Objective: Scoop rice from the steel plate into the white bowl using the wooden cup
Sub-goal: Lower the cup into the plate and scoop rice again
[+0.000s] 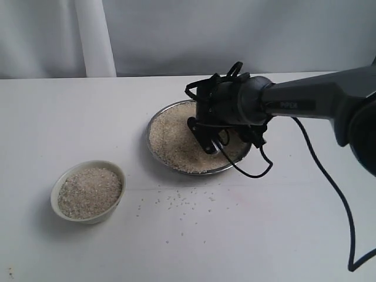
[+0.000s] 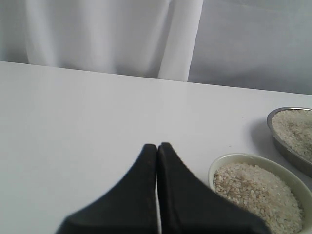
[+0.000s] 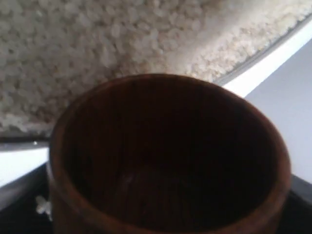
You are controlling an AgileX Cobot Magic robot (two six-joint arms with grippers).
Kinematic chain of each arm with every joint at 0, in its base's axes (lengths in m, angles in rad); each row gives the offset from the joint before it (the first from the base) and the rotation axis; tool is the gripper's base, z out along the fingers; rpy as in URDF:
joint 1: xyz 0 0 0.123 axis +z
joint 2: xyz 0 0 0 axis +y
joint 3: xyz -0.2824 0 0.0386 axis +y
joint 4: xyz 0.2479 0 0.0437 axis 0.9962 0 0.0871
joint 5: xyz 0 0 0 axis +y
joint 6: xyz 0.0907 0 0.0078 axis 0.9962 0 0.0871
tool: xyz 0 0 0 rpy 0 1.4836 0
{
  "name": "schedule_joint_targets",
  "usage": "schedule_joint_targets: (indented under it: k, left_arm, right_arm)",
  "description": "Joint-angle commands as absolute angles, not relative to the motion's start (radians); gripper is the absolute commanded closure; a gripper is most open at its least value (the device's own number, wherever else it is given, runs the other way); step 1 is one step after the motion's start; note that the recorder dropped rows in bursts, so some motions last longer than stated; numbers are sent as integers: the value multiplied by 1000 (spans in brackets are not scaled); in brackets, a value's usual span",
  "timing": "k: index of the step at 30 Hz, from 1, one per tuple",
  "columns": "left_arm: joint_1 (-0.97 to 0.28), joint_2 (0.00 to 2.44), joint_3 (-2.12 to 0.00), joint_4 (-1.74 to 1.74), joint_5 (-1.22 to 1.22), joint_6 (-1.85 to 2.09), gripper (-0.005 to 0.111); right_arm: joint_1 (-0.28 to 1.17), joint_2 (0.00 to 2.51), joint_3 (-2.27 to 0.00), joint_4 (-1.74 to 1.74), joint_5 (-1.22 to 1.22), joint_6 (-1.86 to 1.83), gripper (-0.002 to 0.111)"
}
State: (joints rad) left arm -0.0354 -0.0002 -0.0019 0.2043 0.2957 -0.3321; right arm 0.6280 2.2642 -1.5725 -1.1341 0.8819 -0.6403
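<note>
Empty wooden cup (image 3: 168,156) clamped in the right pincer (image 1: 210,142) above rice (image 1: 170,141) on the steel plate (image 1: 147,135); left pincer (image 2: 157,145) together.

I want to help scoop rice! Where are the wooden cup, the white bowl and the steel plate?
wooden cup (image 3: 168,156), right wrist view, dark inside.
white bowl (image 2: 243,156), left wrist view, rim.
steel plate (image 1: 147,136), exterior view, rim facing bowl.

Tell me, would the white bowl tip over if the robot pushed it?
Probably not: the white bowl looks wide and low, and it is nearly full of rice, so likely heavy. On the smooth table it would sooner slide. A hard bump might spill grains near the rim.
</note>
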Motion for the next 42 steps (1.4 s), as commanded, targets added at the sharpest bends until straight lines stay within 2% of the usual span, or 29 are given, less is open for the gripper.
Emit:
schedule_joint_targets:
  k: [1, 9, 22, 42]
  left_arm:
    - [-41, 0, 0, 199, 287, -336, 107]
    - [-41, 0, 0, 199, 287, -336, 107]
    - [-41, 0, 0, 199, 287, -336, 107]
    - [-41, 0, 0, 199, 287, -336, 107]
  right_arm:
    - [625, 2315, -1643, -1158, 913, -645, 108]
    - [630, 2402, -1794, -1094, 966, -738, 108]
    - [672, 2414, -1794, -979, 919, -865, 108]
    - [688, 2414, -1794, -791, 801, -867, 108]
